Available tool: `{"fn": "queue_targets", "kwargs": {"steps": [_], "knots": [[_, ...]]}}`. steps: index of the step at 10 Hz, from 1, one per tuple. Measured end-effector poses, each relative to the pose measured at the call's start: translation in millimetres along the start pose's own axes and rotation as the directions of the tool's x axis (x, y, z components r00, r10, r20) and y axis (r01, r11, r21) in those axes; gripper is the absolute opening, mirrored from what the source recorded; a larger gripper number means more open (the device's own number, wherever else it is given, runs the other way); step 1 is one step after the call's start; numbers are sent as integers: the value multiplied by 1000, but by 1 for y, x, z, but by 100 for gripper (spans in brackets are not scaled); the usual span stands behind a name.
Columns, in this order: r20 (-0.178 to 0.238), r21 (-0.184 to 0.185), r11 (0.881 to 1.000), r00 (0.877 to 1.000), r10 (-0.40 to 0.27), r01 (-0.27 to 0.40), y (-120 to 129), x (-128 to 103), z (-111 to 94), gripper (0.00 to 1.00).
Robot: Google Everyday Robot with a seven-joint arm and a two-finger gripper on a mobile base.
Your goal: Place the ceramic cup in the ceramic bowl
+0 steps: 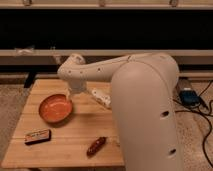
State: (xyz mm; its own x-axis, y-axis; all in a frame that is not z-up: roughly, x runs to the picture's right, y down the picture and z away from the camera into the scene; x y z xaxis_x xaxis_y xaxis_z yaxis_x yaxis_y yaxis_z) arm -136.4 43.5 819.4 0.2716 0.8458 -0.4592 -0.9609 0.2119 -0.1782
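The ceramic bowl (54, 109), shallow and orange with a darker rim, sits on the left part of the wooden table (75, 131). My arm reaches over the table from the right, bends at a white elbow and points down. The gripper (70, 97) hangs at the bowl's far right rim, close above it. The ceramic cup does not show; my arm covers the right part of the table. The bowl's visible inside holds nothing.
A pale elongated block (101, 97) lies just right of the gripper. A dark flat packet (37, 136) rests near the front left edge and a reddish-brown oblong item (96, 145) near the front. A blue device (189, 96) with cables lies on the floor at right.
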Motion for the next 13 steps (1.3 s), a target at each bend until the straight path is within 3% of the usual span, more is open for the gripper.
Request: {"fn": "queue_targets", "kwargs": {"steps": [3, 7, 11, 13], "knots": [[-36, 16, 996, 996, 85, -84, -53, 41, -6, 80], [-51, 56, 977, 977, 206, -204, -110, 84, -24, 80], [-62, 80, 960, 960, 272, -267, -129, 100, -35, 80], [-85, 88, 955, 953, 291, -284, -133, 109, -26, 80]]}}
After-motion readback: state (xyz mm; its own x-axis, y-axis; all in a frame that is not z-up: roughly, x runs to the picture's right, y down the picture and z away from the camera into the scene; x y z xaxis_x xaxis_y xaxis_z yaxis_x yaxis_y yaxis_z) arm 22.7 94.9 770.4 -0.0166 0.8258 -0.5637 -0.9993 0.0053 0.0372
